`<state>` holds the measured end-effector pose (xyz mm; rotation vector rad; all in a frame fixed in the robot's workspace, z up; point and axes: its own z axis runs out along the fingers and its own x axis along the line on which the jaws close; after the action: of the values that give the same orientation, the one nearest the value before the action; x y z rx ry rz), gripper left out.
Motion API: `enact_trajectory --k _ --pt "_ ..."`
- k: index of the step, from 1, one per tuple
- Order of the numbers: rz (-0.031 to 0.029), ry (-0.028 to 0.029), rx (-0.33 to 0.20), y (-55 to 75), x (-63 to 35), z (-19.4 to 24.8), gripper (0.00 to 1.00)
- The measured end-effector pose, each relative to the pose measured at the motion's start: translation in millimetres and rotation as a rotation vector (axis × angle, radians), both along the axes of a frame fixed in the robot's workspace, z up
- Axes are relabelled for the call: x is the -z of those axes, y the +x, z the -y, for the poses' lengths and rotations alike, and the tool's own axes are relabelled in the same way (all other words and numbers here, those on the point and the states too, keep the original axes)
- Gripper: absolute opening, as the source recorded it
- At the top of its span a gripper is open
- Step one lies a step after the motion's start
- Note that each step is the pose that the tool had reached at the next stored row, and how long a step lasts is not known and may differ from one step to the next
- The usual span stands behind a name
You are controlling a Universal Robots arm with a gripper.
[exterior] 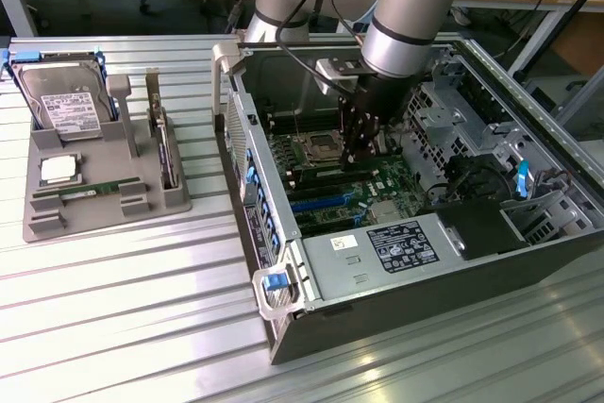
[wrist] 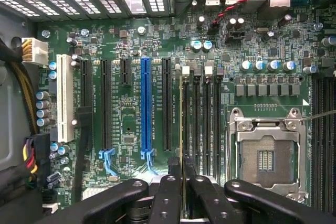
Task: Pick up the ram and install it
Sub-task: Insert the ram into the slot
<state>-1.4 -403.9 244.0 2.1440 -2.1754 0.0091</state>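
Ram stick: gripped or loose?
Gripped: the ram stands edge-on between the hand's shut fingers, over the memory slots. Seated or not: cannot tell.

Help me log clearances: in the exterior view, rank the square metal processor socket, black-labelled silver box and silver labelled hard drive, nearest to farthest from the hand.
From the hand, shut on the green ram stick:
1. square metal processor socket, just beside it.
2. black-labelled silver box, below it in the view.
3. silver labelled hard drive, on the grey tray, far at the exterior view's left.

Open computer case point(exterior: 425, 307) on slatted tabletop point(exterior: 123, 327); motherboard point(wrist: 121, 40) with empty processor socket point(wrist: 266, 158) and blue slot point(wrist: 145, 108). Grey holder point(exterior: 104, 221) at the exterior view's left carries hard drive point(exterior: 64, 106) and processor chip point(exterior: 58, 170).
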Motion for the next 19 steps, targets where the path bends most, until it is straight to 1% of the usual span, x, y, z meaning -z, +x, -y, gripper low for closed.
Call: enact_trajectory --k 1,3,4,5,8,11,19 --pt "-0.0001 -0.0002 0.0 -0.1 1.8 -0.7 0.13" --pt "0.0 -0.0001 0.001 -0.2 5.3 -3.9 0.13" --pt "0.0 -0.0005 0.001 -0.8 6.9 -4.3 0.13" --pt "0.0 -0.0015 0.001 -2.0 9.0 -4.3 0.13" --pt "-0.0001 -0.0018 0.001 -2.1 11.7 -4.3 0.13" --pt "-0.0001 -0.0015 0.0 0.4 11.9 -4.4 0.13" --pt "-0.0002 -0.0017 0.0 1.0 13.6 -4.3 0.13"
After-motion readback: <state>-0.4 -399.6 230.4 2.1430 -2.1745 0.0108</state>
